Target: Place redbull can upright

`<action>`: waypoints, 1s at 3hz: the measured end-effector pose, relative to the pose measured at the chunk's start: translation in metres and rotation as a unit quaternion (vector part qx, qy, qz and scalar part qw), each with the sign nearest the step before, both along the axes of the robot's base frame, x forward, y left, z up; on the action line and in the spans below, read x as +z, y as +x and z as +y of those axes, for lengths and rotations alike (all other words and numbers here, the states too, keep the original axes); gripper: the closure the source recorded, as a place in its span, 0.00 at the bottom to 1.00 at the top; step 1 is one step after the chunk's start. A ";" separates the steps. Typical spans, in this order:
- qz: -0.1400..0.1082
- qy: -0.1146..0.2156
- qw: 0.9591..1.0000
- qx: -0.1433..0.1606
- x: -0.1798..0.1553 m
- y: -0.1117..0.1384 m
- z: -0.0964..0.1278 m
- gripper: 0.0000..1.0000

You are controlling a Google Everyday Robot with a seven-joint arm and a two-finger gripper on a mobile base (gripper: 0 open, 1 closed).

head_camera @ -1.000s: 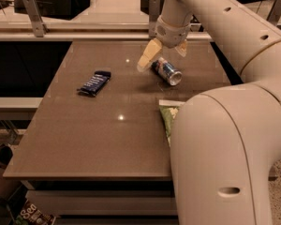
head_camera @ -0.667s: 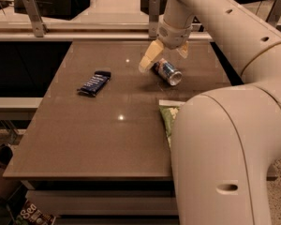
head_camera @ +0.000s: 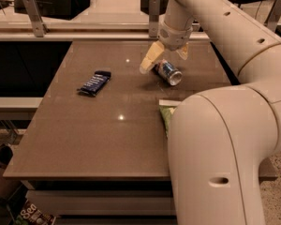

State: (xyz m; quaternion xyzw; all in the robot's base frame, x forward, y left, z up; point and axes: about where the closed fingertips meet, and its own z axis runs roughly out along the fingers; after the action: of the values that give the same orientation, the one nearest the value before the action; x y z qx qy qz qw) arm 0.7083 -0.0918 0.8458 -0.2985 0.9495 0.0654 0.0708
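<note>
The redbull can lies on its side on the brown table, its silver end facing front right. My gripper hangs just above the can at the table's far middle. Its fingers are spread open: the left finger comes down beside the can's far-left end, and the right finger sits behind the can. The can is not held.
A flat dark-blue snack bar wrapper lies on the table's left part. A green chip bag shows at the right, partly hidden behind my arm's large white body. A metal rail runs behind the table.
The gripper has barely shifted over the can. The can lies in the same place.
</note>
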 end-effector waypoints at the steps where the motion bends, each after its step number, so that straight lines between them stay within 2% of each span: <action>1: 0.004 0.000 1.000 0.008 -0.005 0.003 0.005 0.00; 2: 0.007 0.004 1.000 0.014 -0.012 0.006 0.009 0.16; 3: 0.001 0.007 1.000 0.013 -0.015 0.011 0.012 0.36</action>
State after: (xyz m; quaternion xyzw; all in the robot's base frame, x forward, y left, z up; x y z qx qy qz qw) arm 0.7195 -0.0796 0.8313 -0.3103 0.9452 0.0730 0.0713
